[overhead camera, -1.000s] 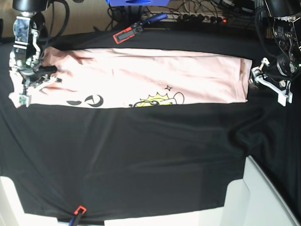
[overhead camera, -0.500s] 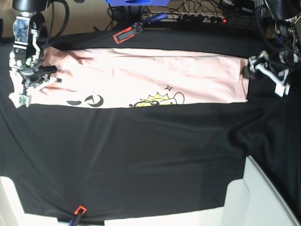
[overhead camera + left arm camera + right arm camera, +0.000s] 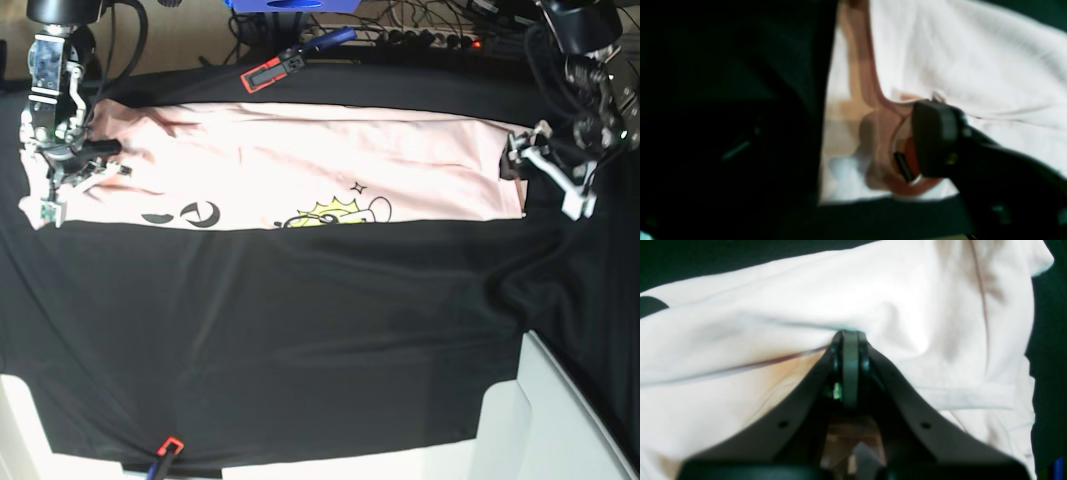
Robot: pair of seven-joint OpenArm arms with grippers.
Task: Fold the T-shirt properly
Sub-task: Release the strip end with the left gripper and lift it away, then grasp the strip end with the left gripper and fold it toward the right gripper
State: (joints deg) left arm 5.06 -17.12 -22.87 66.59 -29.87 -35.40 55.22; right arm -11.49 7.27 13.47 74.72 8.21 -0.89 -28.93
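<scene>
Pink T-shirt (image 3: 300, 165) pinched in right fingers (image 3: 850, 340); left fingers (image 3: 512, 160) at its collar end.

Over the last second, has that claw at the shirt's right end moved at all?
Yes. In the base view the left gripper has shifted leftward, toward the right edge of the T-shirt, which lies where it was; its fingers now reach that edge.

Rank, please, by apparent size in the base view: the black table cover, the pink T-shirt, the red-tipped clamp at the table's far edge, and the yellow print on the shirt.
1. black table cover
2. T-shirt
3. yellow print and red-tipped clamp: they look alike in size, so no ranking between them.
</scene>
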